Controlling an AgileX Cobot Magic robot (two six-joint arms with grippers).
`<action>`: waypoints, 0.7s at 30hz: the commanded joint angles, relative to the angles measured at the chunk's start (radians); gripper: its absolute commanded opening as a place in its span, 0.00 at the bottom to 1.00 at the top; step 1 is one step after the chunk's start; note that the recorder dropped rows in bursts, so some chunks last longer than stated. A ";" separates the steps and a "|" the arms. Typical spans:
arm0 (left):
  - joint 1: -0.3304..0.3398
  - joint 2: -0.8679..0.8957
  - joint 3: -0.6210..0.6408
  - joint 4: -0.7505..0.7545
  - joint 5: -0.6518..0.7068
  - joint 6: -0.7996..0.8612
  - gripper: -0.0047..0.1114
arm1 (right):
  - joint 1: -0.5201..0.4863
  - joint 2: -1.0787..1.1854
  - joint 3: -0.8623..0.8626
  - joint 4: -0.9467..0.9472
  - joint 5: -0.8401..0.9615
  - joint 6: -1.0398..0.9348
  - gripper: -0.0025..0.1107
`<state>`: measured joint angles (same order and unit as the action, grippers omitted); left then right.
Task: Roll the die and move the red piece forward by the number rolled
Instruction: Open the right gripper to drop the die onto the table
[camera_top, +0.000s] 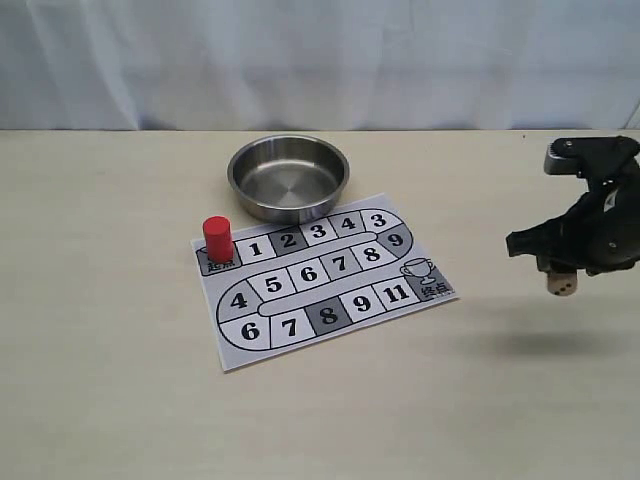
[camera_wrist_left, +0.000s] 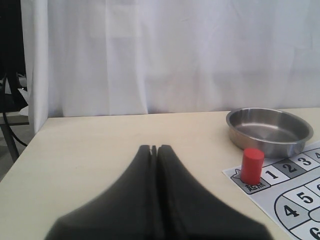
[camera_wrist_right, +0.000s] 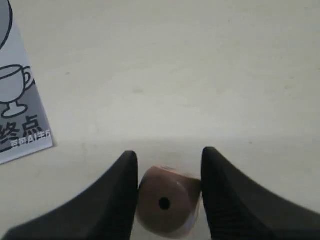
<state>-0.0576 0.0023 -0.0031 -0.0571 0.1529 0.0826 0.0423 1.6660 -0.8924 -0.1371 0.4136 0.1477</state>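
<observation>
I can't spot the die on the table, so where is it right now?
In the exterior view the die is at the right, clamped in the right gripper above the table, right of the board.

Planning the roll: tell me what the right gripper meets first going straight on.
Probably the table: the right gripper, holding the die, points down at it; the board lies aside.
</observation>
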 joint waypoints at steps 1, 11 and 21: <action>-0.002 -0.002 0.003 0.003 -0.010 -0.008 0.04 | -0.005 0.013 0.003 0.276 -0.019 -0.259 0.22; -0.002 -0.002 0.003 0.003 -0.010 -0.008 0.04 | -0.005 0.013 0.001 1.114 0.135 -1.046 0.75; -0.002 -0.002 0.003 0.003 -0.010 -0.008 0.04 | -0.005 0.013 0.001 1.113 0.110 -1.052 0.74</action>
<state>-0.0576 0.0023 -0.0031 -0.0571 0.1529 0.0826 0.0423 1.6794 -0.8924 0.9729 0.5372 -0.8884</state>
